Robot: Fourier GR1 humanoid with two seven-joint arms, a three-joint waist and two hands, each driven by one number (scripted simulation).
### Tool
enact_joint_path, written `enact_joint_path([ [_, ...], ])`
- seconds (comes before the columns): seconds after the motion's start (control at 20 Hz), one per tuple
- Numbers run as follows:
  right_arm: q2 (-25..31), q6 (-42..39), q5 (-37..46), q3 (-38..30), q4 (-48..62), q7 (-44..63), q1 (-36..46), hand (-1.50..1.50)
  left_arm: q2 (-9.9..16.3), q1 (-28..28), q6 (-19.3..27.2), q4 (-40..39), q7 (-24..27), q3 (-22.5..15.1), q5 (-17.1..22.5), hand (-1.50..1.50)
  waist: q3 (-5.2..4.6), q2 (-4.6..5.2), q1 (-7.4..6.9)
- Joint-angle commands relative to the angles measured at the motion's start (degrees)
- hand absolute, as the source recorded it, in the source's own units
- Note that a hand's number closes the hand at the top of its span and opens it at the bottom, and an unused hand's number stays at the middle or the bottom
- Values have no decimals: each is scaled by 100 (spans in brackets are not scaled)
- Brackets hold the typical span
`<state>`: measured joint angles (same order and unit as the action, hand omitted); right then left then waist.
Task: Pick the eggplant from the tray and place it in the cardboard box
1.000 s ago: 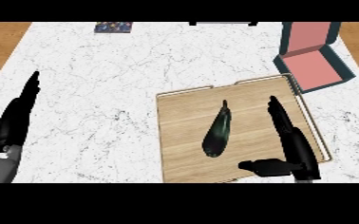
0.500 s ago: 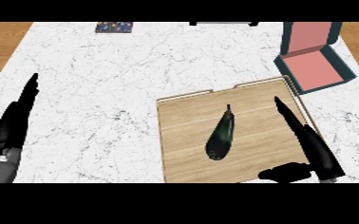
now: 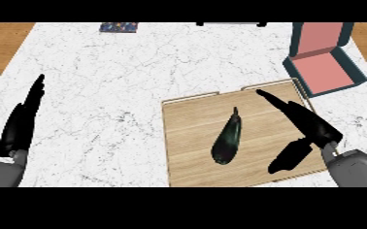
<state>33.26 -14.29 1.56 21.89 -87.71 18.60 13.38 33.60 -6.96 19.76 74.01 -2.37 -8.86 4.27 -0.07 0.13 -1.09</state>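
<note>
Head view showed the right hand (image 3: 307,126) had moved further in over the tray since a second earlier, fingers straight, thumb apart, holding nothing. The eggplant (image 3: 228,138) lay untouched mid-tray; the cardboard box (image 3: 324,63) waited beyond. The left hand (image 3: 22,121) rested open at the worktop's left edge.

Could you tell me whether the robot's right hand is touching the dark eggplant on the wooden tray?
Apart. In the head view, bare wood of the tray shows between the open black right hand and the dark eggplant, with the hand right of the eggplant.
</note>
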Motion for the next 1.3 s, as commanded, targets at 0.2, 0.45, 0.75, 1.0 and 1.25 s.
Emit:
enact_joint_path([
  [0.2,-508,-1166,-85,55,674,782,854,-150,73,402,-244,415,-76,348,-64,0,8,-17,39],
  [0.45,-1004,-1195,694,3,862,822,773,-150,-248,310,-353,383,-163,496,-439,0,8,-16,86],
  [0.75,-1475,-1298,1091,-145,952,967,835,-150,-599,-27,-401,-51,-133,662,-773,0,7,-13,104],
  [1.0,-1765,-1360,1238,-353,703,927,673,-150,-583,-116,-704,-151,-110,970,-849,0,7,-15,109],
  [1.25,-1891,-1688,1125,-628,836,627,789,-150,-643,-44,-831,48,-149,1057,-961,0,8,-16,99],
])
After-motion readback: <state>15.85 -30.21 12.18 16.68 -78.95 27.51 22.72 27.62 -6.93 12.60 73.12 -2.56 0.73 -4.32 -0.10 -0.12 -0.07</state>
